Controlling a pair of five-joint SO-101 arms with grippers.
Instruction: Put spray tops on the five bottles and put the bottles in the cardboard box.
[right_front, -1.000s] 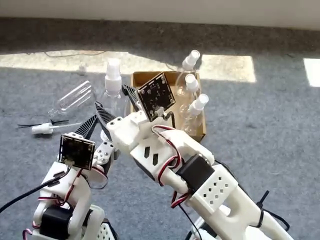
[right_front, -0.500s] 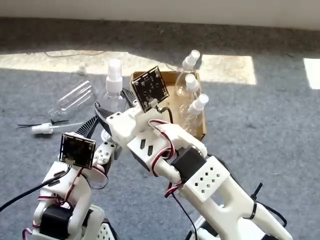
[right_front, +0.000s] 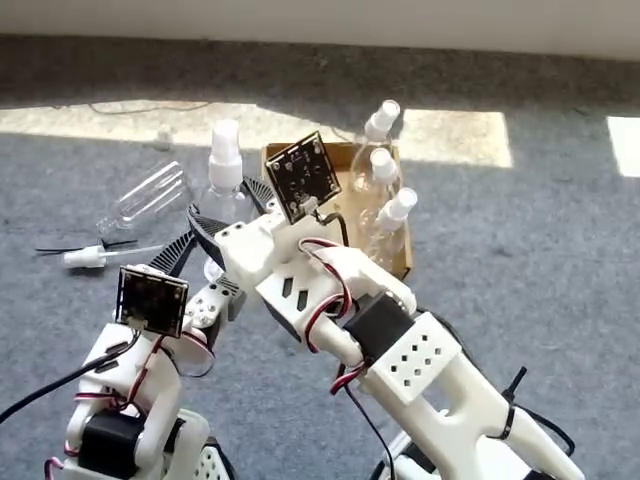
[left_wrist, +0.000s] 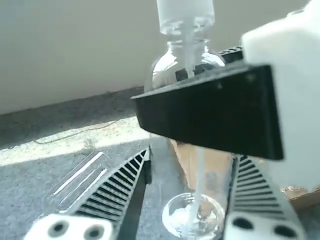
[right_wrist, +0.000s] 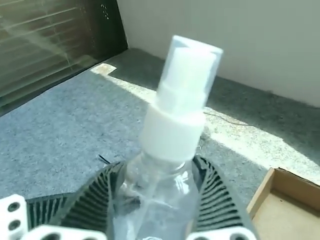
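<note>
A clear bottle (right_front: 225, 170) with a white spray top is held upright above the grey carpet, left of the cardboard box (right_front: 403, 262). My right gripper (right_front: 230, 207) is shut on the bottle (right_wrist: 175, 130) at its shoulder, one black finger on each side. My left gripper (left_wrist: 192, 160) stands open around the bottle's base (left_wrist: 192, 216), with a small gap on both sides. Three capped bottles (right_front: 376, 172) lean inside the box. An uncapped bottle (right_front: 148, 195) lies on its side at the far left, with a loose spray top (right_front: 90, 257) and its tube nearer to me.
The right gripper's black finger (left_wrist: 210, 110) crosses in front of the bottle in the left wrist view. A wall runs along the far edge of the carpet. Open carpet lies right of the box (right_wrist: 280, 195).
The right arm's wrist has swung left and away, closer over the upright bottle. The bottle, the left arm and the box have stayed in place.
</note>
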